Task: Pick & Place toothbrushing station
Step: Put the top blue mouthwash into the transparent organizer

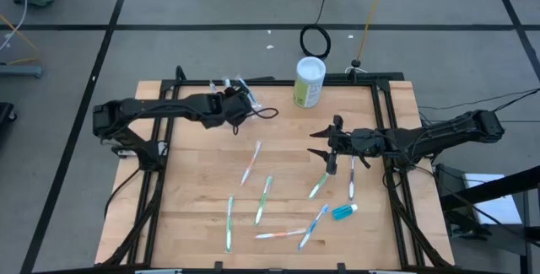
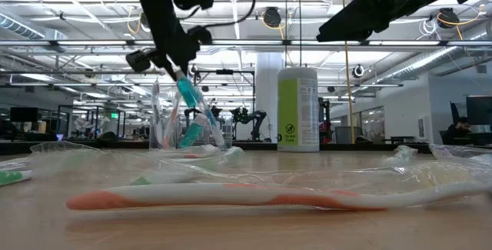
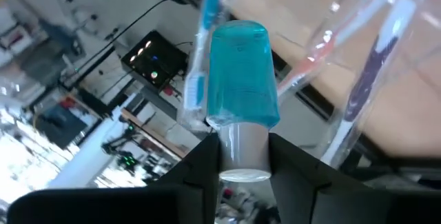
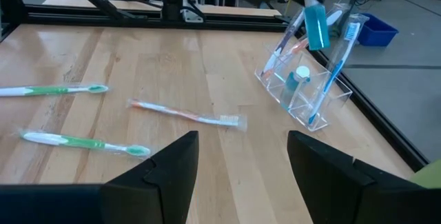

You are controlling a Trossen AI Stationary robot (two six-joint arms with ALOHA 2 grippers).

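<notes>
Your blue toothpaste tube (image 3: 242,72) hangs in the left pincer (image 3: 242,156), gripped by its white cap with the blue body pointing away from the fingers. It sits just over the clear holder (image 4: 303,89), which stands near the desk's far edge, upper middle of the high view beside the left arm's tip. The right wrist view shows the holder split into compartments, already carrying a few toothbrushes and another small tube.

Judge the tube as light and soft-bodied: squeeze the body and it will dent or slide, so the stiff cap looks like the better place to hold. The holder looks thin, light and slick; a nudge from the tube or the fingers could tip or shift it, so aim for an open compartment and avoid its walls.

Farther out, loose toothbrushes (image 1: 264,200) lie scattered across the middle and lower part of the desk (image 1: 194,223), some in clear wrappers, and a second blue tube (image 1: 343,212) lies at lower right. Take the slim, stiff brushes by the handle.

The right pincer (image 1: 325,142) waits spread wide and empty over the desk's centre right. A white-and-green canister (image 1: 309,82) stands at the far edge.
</notes>
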